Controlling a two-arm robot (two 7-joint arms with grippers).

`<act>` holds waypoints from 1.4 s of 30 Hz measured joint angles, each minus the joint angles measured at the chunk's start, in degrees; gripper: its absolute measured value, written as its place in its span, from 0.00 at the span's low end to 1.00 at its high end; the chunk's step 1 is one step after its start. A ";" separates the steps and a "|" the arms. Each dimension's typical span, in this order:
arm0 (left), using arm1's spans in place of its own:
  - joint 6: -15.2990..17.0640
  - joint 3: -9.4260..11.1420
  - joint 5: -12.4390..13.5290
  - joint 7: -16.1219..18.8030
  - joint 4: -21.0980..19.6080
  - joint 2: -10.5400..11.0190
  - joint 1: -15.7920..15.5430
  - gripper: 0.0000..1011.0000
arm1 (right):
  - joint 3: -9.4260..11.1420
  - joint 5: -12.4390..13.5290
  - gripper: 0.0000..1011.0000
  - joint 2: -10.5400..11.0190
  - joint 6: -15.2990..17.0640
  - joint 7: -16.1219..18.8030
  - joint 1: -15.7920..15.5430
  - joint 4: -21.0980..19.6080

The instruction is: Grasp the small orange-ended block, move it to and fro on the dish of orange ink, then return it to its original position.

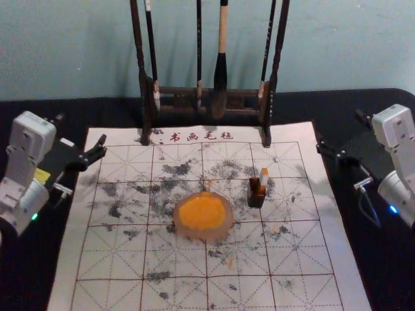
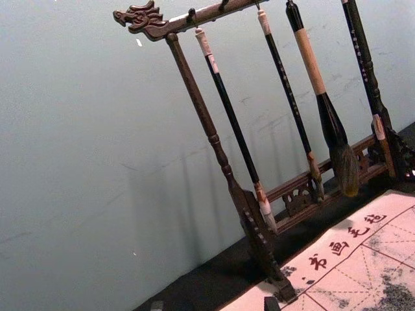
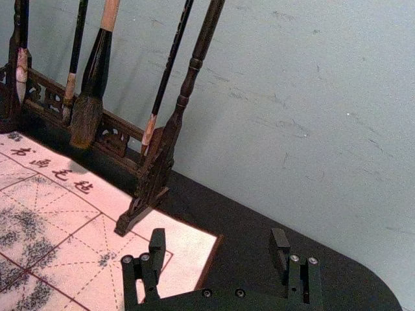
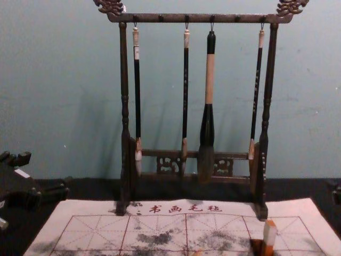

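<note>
The fingers (image 3: 155, 253) of the right gripper (image 1: 339, 131) stand wide apart with nothing between them, beside the felt mat's (image 1: 110, 259) right edge. Those of the left gripper (image 1: 82, 128), by its left edge, are spread too and hold nothing; the left wrist view's lower border cuts off all but their tips. At the chest view's right border, just a sliver of the right gripper is visible. The small orange-ended block (image 1: 264, 176) is upright at the dark holder (image 1: 256, 194), right of the dish (image 1: 183, 229) of orange ink (image 1: 202, 212); whether its lower end sits inside is hard to tell. The chest view crops the holder's base. Behind, the head view cuts off the top of the brush rack (image 1: 175, 92).
</note>
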 joint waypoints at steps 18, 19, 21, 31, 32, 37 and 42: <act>0.00 0.00 0.00 0.00 0.00 0.00 0.00 0.99 | 0.00 0.00 0.99 0.00 0.00 0.00 0.00 0.00; 0.00 0.00 0.00 0.00 0.00 0.00 0.00 0.99 | 0.00 0.00 0.99 0.00 0.00 0.00 0.00 0.00; 0.00 0.00 0.00 0.00 0.00 0.00 0.00 0.99 | 0.00 0.00 0.99 0.00 0.00 0.00 0.00 0.00; 0.00 0.00 0.00 0.00 0.00 0.00 0.00 0.99 | 0.00 0.00 0.99 0.00 0.00 0.00 0.00 0.00; 0.00 0.00 0.00 0.00 0.00 0.00 0.00 0.99 | 0.00 0.00 0.99 0.00 0.00 0.00 0.00 0.00; 0.00 0.00 0.00 0.00 0.00 0.00 0.00 0.99 | 0.00 0.00 0.99 0.00 0.00 0.00 0.00 0.00; 0.00 0.00 0.00 0.00 0.00 0.00 0.00 0.99 | 0.00 0.00 0.99 0.00 0.00 0.00 0.00 0.00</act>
